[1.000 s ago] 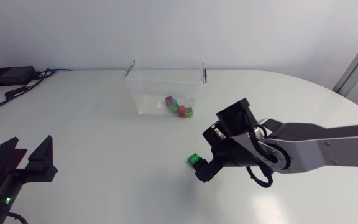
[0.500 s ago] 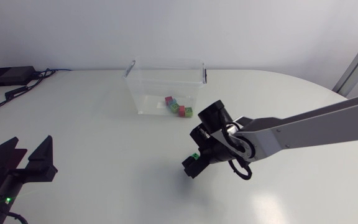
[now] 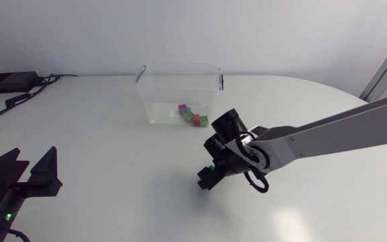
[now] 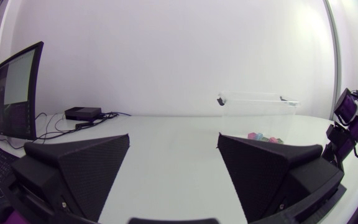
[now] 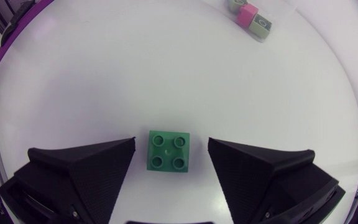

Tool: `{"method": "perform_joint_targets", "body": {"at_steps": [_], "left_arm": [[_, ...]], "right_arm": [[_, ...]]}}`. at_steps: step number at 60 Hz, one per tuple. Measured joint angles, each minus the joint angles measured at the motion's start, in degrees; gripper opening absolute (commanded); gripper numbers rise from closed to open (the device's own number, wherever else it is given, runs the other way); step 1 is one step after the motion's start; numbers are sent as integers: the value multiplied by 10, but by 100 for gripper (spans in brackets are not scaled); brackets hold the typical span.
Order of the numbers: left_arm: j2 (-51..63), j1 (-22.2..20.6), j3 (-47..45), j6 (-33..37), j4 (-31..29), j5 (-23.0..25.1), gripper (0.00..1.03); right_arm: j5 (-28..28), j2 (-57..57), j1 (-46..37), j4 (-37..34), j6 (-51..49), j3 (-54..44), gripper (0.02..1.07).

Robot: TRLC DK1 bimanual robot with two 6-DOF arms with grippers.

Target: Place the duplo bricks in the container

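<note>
Right wrist view: the right gripper [image 5: 170, 144] is seen with its two black fingers spread wide and pointing down at the white table [image 5: 166, 74]. A green duplo brick [image 5: 168, 151] lies studs-up on the table between the fingers, with a bare gap on either side, so it is not gripped. In the head view the right arm [image 3: 328, 134] is stretched in from the right past the middle of the table, and the brick is mostly hidden under its gripper; only a small green patch is visible.

The clear container [image 3: 146, 94] stands upright at the far middle of the table, well apart from the green brick. A few small bricks [image 3: 192, 115] in pink, teal, red and green are gathered on its floor toward its right side.

The left gripper [image 4: 174, 140] is held at the near left of the table, its fingers wide apart with nothing between them.
</note>
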Motion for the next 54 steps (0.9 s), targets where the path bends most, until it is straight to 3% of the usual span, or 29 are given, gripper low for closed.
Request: {"method": "perform_joint_targets", "body": {"at_steps": [6,17,38,54], "left_arm": [[0,0,0,0,0,0,100],[0,0,0,0,0,0,100],[0,0,0,0,0,0,100],[0,0,0,0,0,0,100]], "right_arm": [[-2,0,-10,0,5,3,48],[-16,0,-22,0,5,3,42],[-41,0,-22,-1,5,3,34],[-41,-5,-23,-3,5,3,34]]}}
